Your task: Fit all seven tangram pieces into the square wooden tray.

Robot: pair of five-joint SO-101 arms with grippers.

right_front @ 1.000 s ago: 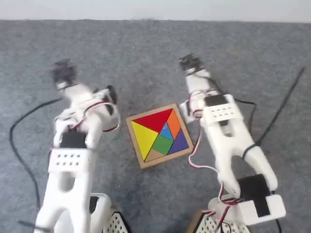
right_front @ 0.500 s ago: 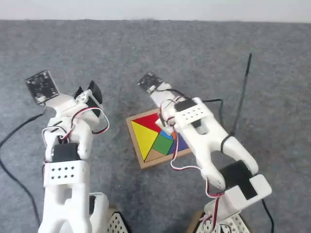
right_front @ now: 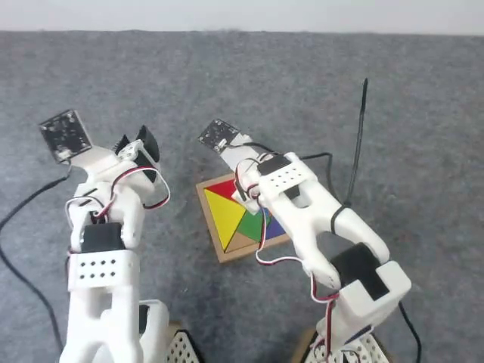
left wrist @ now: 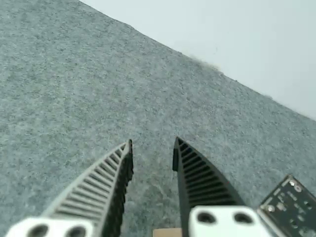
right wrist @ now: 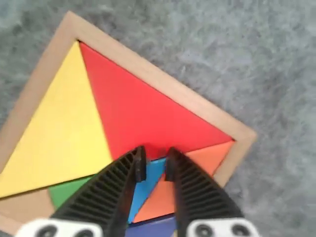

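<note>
Hovering over the square wooden tray, the right tool has its fingers drawn almost together with a thin gap between them, pinching nothing. Its tips sit over the blue piece just where it meets the red triangle; whether they touch cannot be told. The yellow triangle, orange piece and green piece lie flat inside the tray. The left tool hangs well apart from the tray over grey worktop, fingers spread, holding nothing
</note>
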